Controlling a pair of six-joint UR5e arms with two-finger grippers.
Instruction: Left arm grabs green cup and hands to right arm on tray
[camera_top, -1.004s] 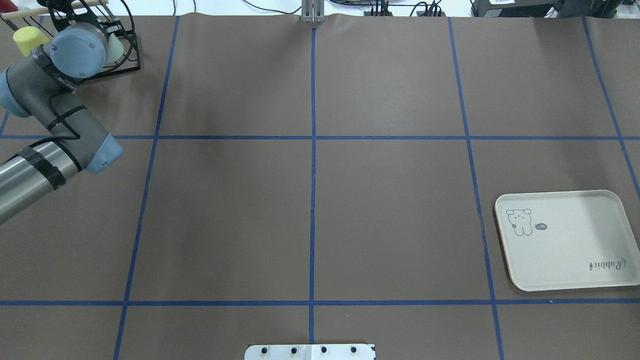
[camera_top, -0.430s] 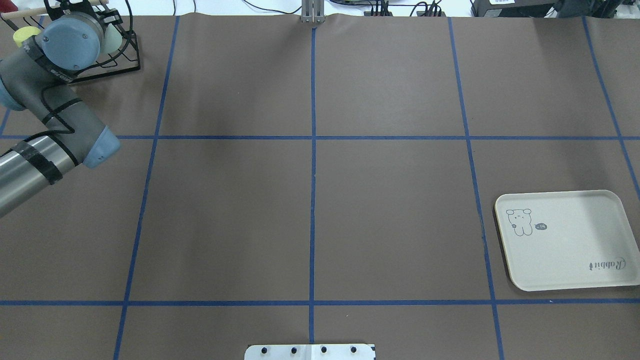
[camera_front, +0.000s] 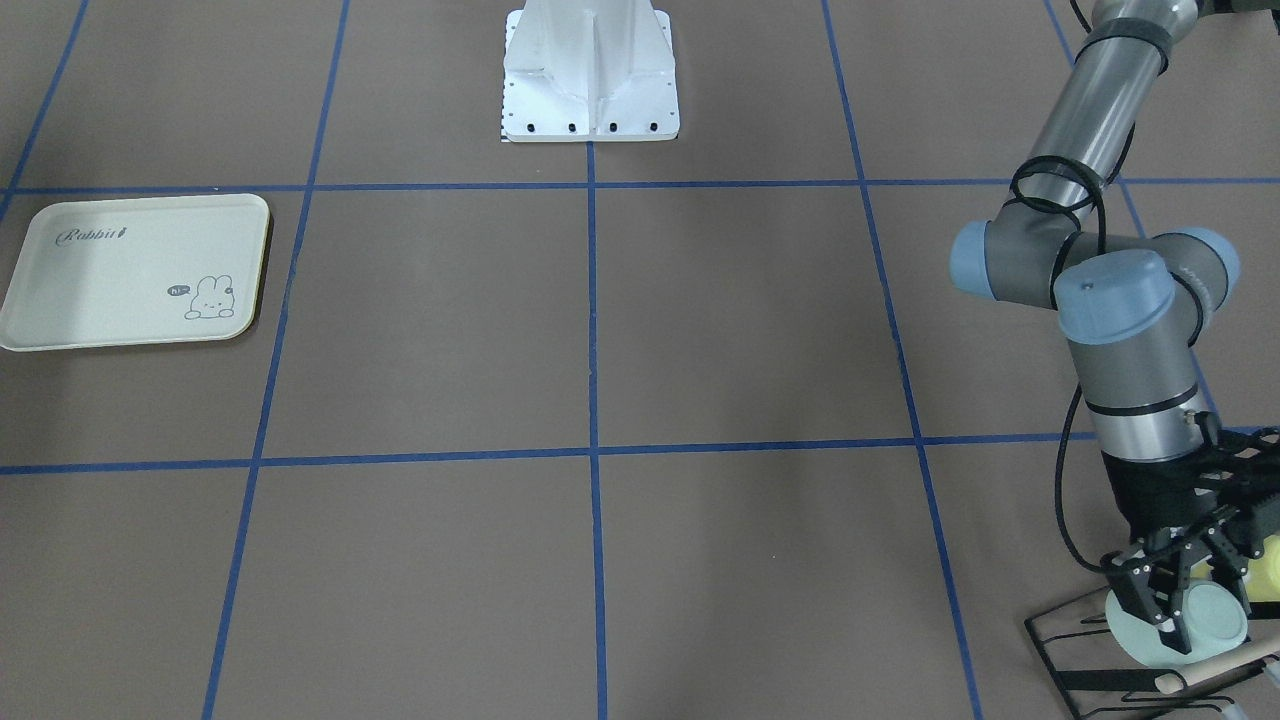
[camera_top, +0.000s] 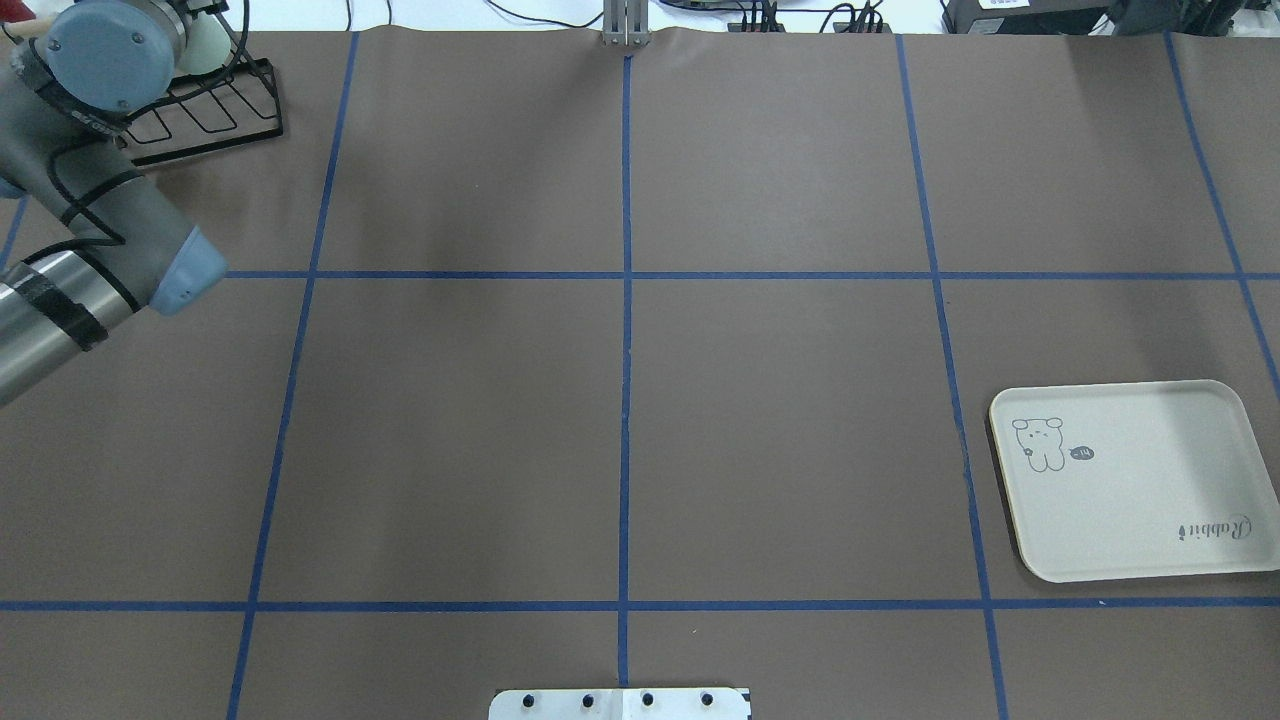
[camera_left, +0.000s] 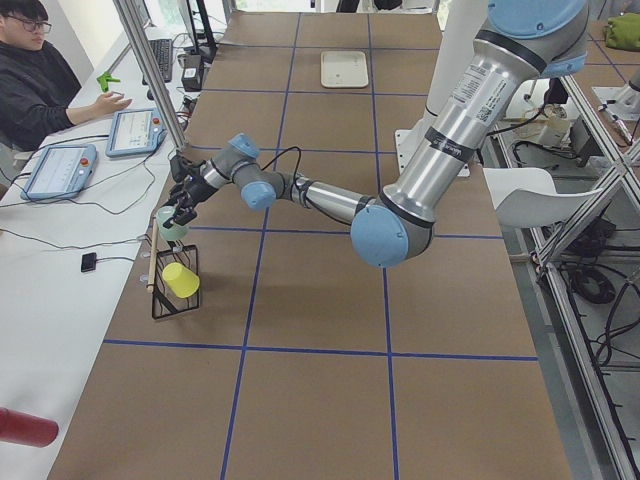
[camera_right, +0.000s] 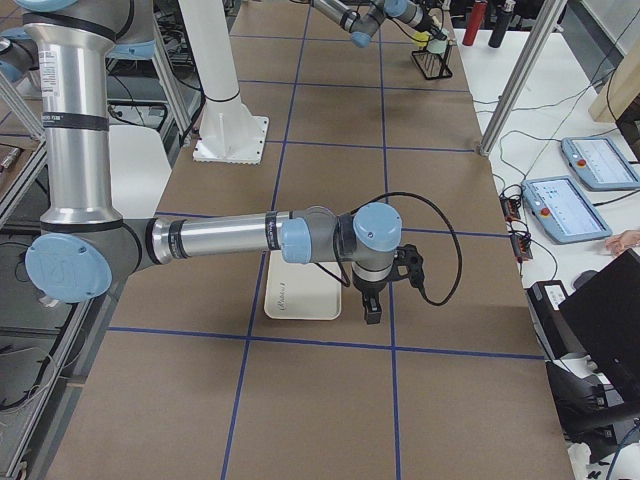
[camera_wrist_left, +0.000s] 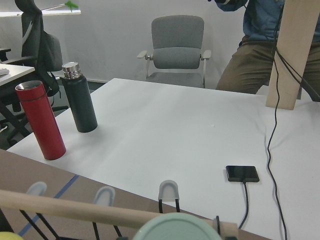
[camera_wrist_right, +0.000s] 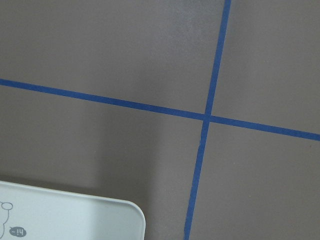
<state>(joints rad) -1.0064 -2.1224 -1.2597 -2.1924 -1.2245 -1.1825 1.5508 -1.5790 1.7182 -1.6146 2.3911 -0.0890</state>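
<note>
The green cup (camera_front: 1210, 622) lies on its side over the black wire rack (camera_front: 1090, 650), base toward the front camera. My left gripper (camera_front: 1185, 605) is shut on the cup, one finger on each side. The cup also shows in the overhead view (camera_top: 207, 45), the left side view (camera_left: 172, 225) and at the bottom of the left wrist view (camera_wrist_left: 175, 227), in front of a wooden rod (camera_wrist_left: 100, 212). The tray (camera_top: 1150, 520) lies bare at the right. My right gripper (camera_right: 370, 305) hangs low beside the tray (camera_right: 295, 300); I cannot tell whether it is open.
A pale yellow cup (camera_left: 181, 279) hangs on the rack next to the green one. Beyond the rack, a white table holds a red bottle (camera_wrist_left: 40, 120), a dark bottle (camera_wrist_left: 80, 100) and a phone (camera_wrist_left: 242, 173). An operator (camera_left: 40, 80) sits there.
My left arm has risen, and the green cup has moved with it, off the rack's base. The wrist now hides the yellow cup in the overhead view.
</note>
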